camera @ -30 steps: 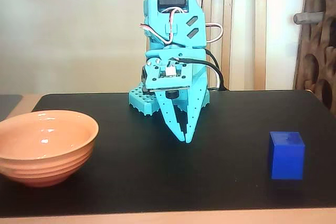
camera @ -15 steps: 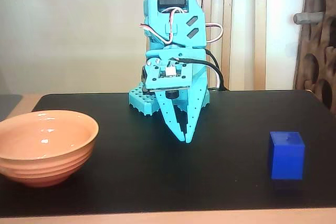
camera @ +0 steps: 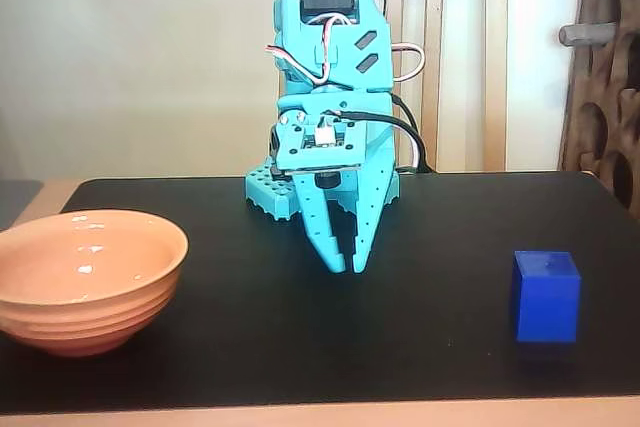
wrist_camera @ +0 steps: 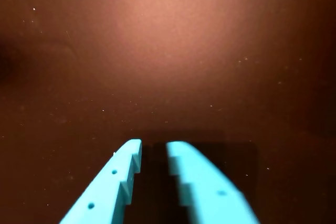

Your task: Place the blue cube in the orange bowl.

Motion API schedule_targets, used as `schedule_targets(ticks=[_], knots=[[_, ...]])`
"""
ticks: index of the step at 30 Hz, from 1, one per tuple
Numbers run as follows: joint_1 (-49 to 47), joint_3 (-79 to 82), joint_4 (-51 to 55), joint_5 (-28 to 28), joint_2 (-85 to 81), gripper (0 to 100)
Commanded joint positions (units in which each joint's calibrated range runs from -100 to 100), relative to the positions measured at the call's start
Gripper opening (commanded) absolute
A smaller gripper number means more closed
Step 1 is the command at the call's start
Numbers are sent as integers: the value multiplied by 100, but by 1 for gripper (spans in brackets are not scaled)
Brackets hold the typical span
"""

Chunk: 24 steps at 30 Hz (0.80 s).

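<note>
In the fixed view we see the turquoise arm (camera: 330, 77) folded down at the middle of the black table (camera: 300, 347), its gripper (camera: 345, 269) pointing down at a slant with the tips at or just above the tabletop. The two fingers (camera: 325, 242) stand a little apart, with a narrow dark slit between them near the tips, and they hold nothing. The wrist view confirms this: we see both turquoise fingers (wrist_camera: 113, 184) rising from the bottom edge, the gripper (wrist_camera: 154, 148) parted by a slim gap, and only bare dark surface (wrist_camera: 168, 51) ahead of them, lit reddish brown.

Taking the gripper tips as the centre of the clock in the fixed view, the blue cube (camera: 546, 296) sits at about four o'clock, well apart from the fingers, resting flat on the table near the right end and toward the front edge. The orange bowl (camera: 88, 277) sits at about eight o'clock, also well apart, upright at the left end of the table, its left side cut off by the picture's edge. Its glossy inside shows nothing in it, and ridged rings run around its outer wall. Cube and bowl lie at opposite ends of the table with the arm between them. Red, white and black wires (camera: 310, 57) loop around the arm's upper joint.
</note>
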Motion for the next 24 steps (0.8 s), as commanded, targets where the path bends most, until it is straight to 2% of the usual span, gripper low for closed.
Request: schedule_targets(ticks=[1, 7, 24], knots=[[101, 54, 28, -44, -102, 20], [111, 54, 28, -65, -102, 31], [101, 54, -7, -18, -102, 32]])
